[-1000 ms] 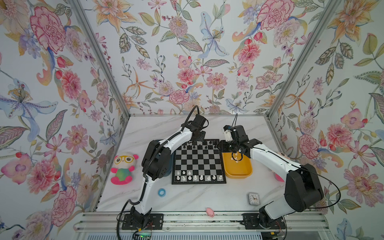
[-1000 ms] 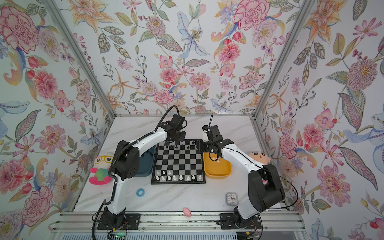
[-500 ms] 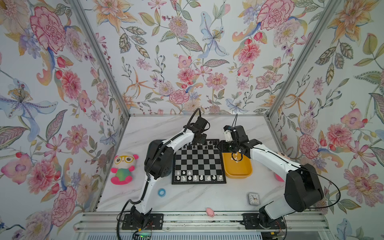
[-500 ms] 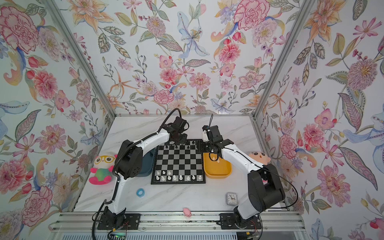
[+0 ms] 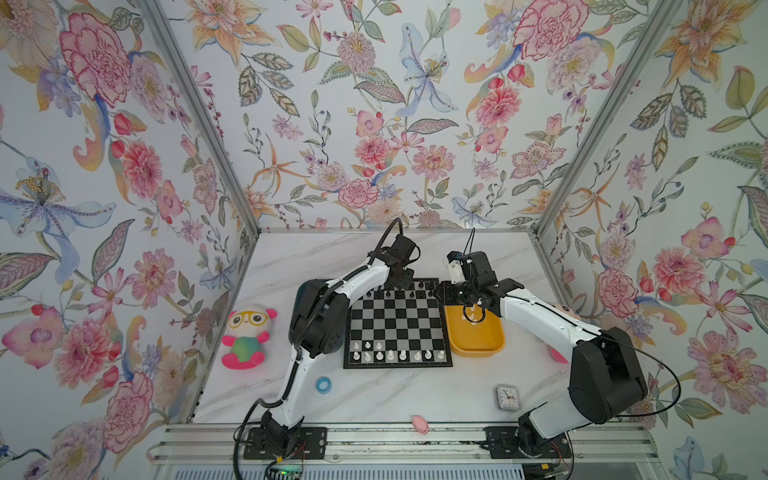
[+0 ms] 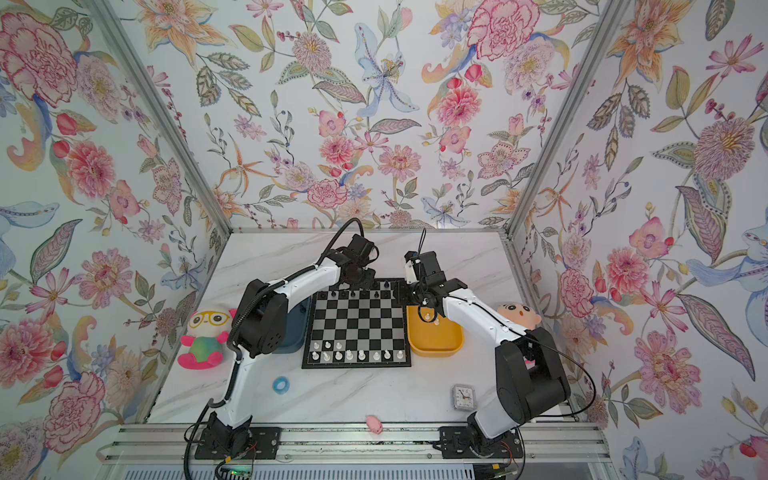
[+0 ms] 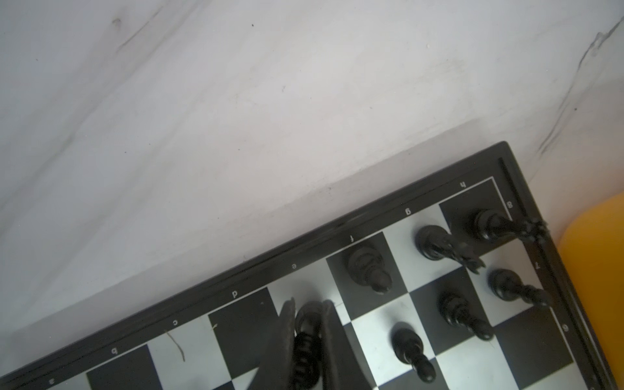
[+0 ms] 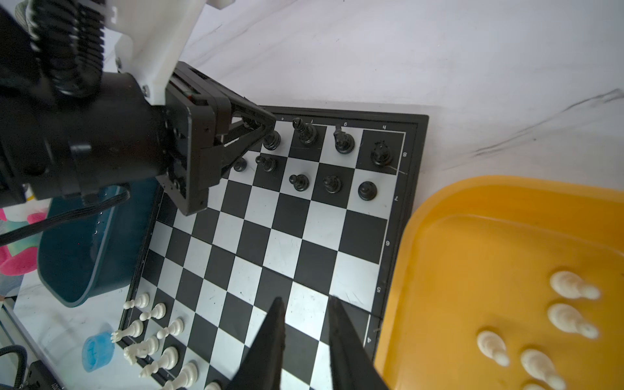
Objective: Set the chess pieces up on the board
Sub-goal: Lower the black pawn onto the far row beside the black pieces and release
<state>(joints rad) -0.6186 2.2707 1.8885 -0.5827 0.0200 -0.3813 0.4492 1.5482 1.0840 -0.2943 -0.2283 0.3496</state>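
Note:
The board [image 5: 397, 324] [image 6: 357, 324] lies mid-table. My left gripper [image 5: 401, 282] [image 7: 309, 314] is shut on a black chess piece [image 7: 305, 337], held over a light square in the board's far row; whether its base touches the board I cannot tell. Several black pieces [image 8: 337, 162] [image 7: 456, 270] stand upright in the two far rows. White pieces [image 5: 399, 355] [image 8: 152, 337] fill the nearest row, and three stand in the second row. More white pieces [image 8: 570, 324] lie in the yellow bin [image 5: 478, 340]. My right gripper [image 5: 451, 293] [image 8: 305, 304] hovers open and empty by the board's far right corner.
A teal bin [image 8: 84, 253] sits left of the board under my left arm. A plush panda [image 5: 247, 336], a blue ring [image 5: 323, 384], a small clock [image 5: 507, 397], a pink toy [image 5: 419, 424] and a plush doll [image 6: 519, 313] lie around.
My left gripper has come down a little over the board's far row with the black piece in it. The right arm has stayed still.

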